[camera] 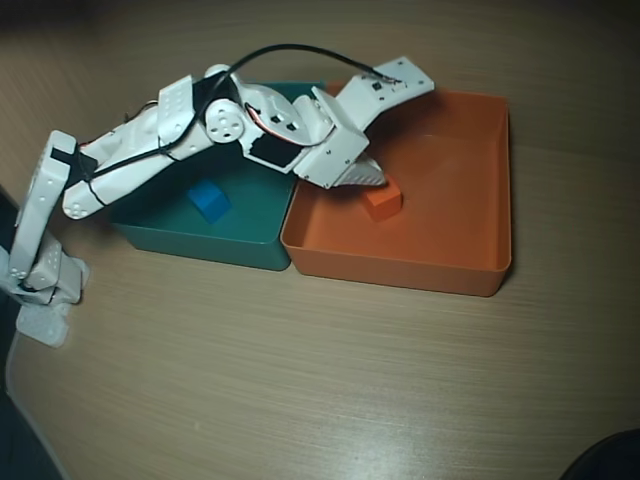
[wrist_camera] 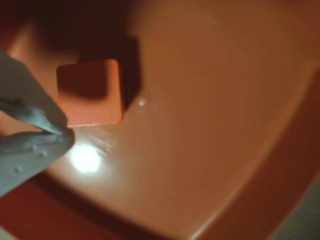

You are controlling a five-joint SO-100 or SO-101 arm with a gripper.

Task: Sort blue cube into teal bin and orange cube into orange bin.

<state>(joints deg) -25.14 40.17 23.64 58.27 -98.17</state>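
Your gripper (camera: 368, 177) hangs low over the orange bin (camera: 470, 150), its jaws looking shut on nothing, with the orange cube (camera: 382, 200) resting free on the floor just beside its tip — seemingly delivered — while the blue cube (camera: 209, 201) sits under the arm in the teal bin (camera: 200, 245).

White plastic arm (camera: 150, 150) with a black cable (camera: 290, 50) and round joint hubs.
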